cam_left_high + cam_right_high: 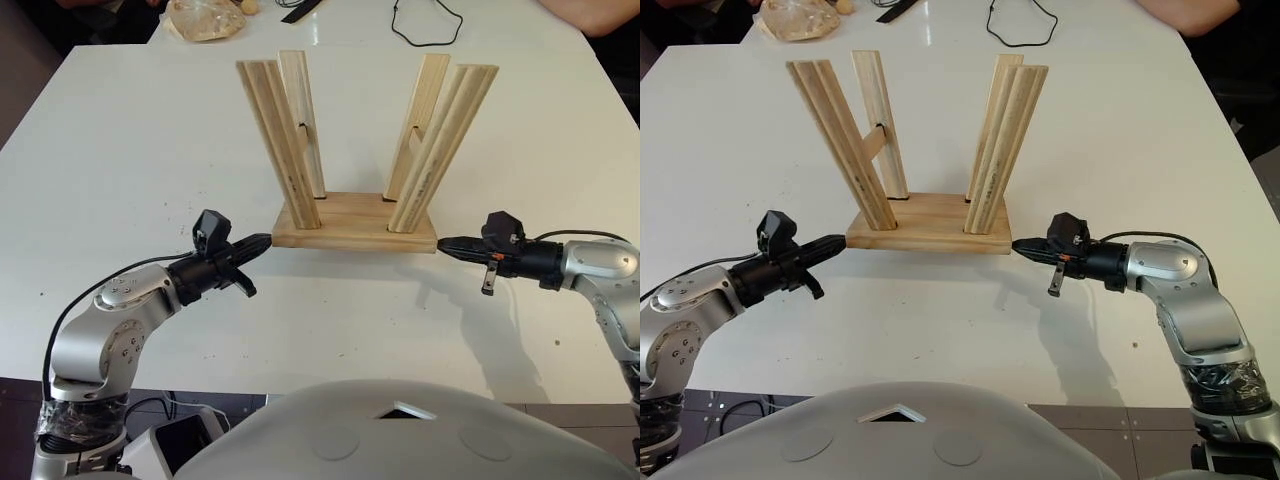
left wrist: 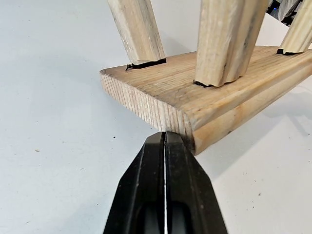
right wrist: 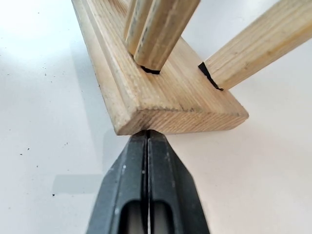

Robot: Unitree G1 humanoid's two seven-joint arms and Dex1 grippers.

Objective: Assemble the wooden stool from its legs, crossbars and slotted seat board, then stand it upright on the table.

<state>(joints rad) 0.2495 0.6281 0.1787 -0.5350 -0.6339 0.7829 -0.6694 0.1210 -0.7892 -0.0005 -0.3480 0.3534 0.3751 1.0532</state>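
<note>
I have the pale wooden stool (image 1: 360,150) upside down near the middle of the white table (image 1: 120,200). Its flat rectangular seat board (image 1: 355,222) is held up off the surface, and four grooved legs (image 1: 280,140) stand up from it, splaying outward.

The left gripper (image 1: 268,240) is low over the table with its two black fingers pressed together on nothing, the tip at the board's near left corner. The right gripper (image 1: 442,243) mirrors it at the near right corner, fingers likewise closed and empty. The board is held between the two tips.

Beyond the stool, well apart from it at the far edge, are a crumpled clear plastic bag (image 1: 205,18), a thin black cable (image 1: 425,20) and a black strap (image 1: 300,10). The near legs stand in front of the far pair and cover part of them.

From the right eye I can see a short crossbar (image 1: 873,143) joining the two left legs. From the left eye the near leg covers most of it.

The left wrist view shows the closed left tip (image 2: 165,134) right at the board's corner, and dark-edged slots (image 2: 146,64) where the legs enter the wood. The right wrist view shows the right tip (image 3: 147,132) meeting its corner the same way. Both tips press on the wood.
</note>
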